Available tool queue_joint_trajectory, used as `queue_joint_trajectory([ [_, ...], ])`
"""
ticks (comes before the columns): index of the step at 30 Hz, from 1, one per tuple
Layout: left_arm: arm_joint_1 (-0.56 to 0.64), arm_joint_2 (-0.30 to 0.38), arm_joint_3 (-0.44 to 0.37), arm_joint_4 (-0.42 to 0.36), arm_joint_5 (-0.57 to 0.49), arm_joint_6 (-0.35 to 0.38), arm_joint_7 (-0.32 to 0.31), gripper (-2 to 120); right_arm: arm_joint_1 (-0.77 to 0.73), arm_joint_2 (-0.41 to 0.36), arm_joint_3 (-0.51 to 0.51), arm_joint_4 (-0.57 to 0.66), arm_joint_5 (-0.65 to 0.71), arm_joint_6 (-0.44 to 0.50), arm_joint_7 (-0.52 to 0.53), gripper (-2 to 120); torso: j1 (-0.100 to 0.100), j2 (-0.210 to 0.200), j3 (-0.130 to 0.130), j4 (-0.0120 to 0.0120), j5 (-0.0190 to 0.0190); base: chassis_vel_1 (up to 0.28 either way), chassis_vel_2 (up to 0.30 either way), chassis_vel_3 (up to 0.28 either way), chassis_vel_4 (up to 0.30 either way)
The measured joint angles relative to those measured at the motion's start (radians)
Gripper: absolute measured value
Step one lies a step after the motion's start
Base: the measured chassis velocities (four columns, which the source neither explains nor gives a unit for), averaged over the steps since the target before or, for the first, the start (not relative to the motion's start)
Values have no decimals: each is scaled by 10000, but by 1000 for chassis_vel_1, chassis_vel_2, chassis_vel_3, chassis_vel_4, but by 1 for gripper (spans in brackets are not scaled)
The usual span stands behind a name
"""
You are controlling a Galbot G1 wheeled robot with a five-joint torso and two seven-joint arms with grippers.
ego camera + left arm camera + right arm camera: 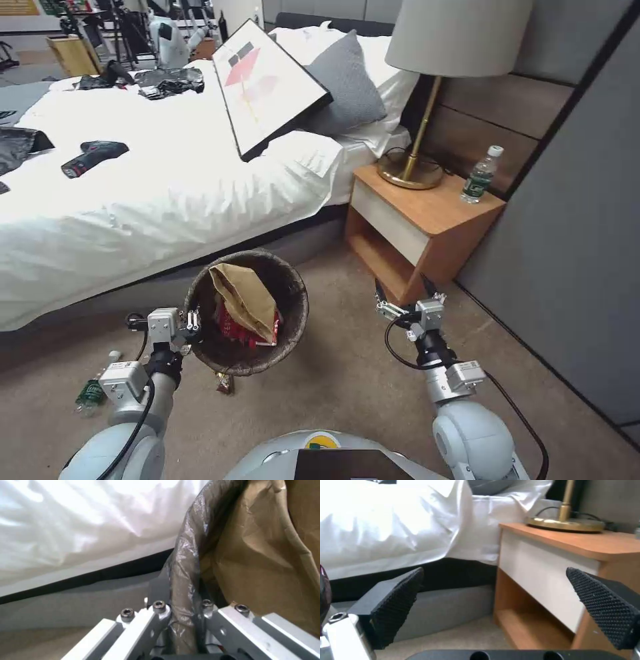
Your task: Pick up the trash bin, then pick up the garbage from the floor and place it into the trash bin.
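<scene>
The trash bin (293,313), lined with a crinkled see-through grey bag, sits low in front of me beside the bed. My left gripper (195,325) is shut on its left rim. The left wrist view shows that gripper (182,610) pinching the bag-covered rim (186,562). Garbage lies inside: a tan paper bag (243,297) (266,567) over red-and-white packets (233,328). A shiny brown wrapper (225,383) peeks out on the carpet at the bin's near edge. My right gripper (402,288) (503,605) hovers open and empty before the nightstand, its black pads (400,600) wide apart.
The white bed (153,200) runs along the far side, with a framed picture (267,87) leaning on it. A wooden nightstand (427,220) (546,562) with a lamp (413,167) and water bottle (481,175) stands at right by the grey wall. A green bottle (90,393) lies on the carpet at left.
</scene>
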Motion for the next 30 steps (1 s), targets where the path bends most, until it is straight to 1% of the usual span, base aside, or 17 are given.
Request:
queue_joint_trajectory([
  [30,32,-54,24,-3,9,-118,-4,0,130,-85,-39,-162,105,-71,18,100,0,0,0,-1,0,70,71,67,72],
])
